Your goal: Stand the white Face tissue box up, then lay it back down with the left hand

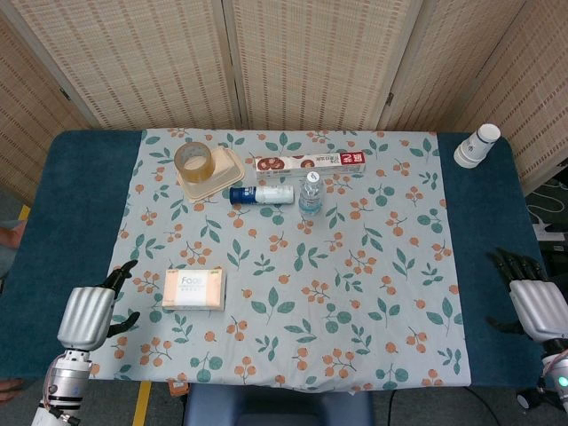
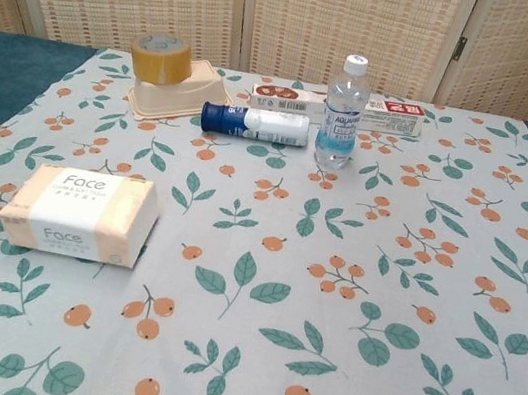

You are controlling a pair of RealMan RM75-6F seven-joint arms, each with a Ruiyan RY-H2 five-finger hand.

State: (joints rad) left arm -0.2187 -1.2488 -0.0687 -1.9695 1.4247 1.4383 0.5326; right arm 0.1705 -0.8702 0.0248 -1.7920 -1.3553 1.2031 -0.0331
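The Face tissue box (image 1: 193, 289) lies flat on the surface (image 1: 293, 266), just right of the left hand (image 1: 89, 316), whose fingers (image 1: 118, 277) are spread and empty; the right hand (image 1: 536, 306) hangs open, far off.

A folding woven-reed screen with pale wooden frames (image 1: 311, 62) closes the far side. Near it stands a dark teal table (image 1: 53, 222) under a leaf-and-berry patterned cloth (image 1: 355, 293).
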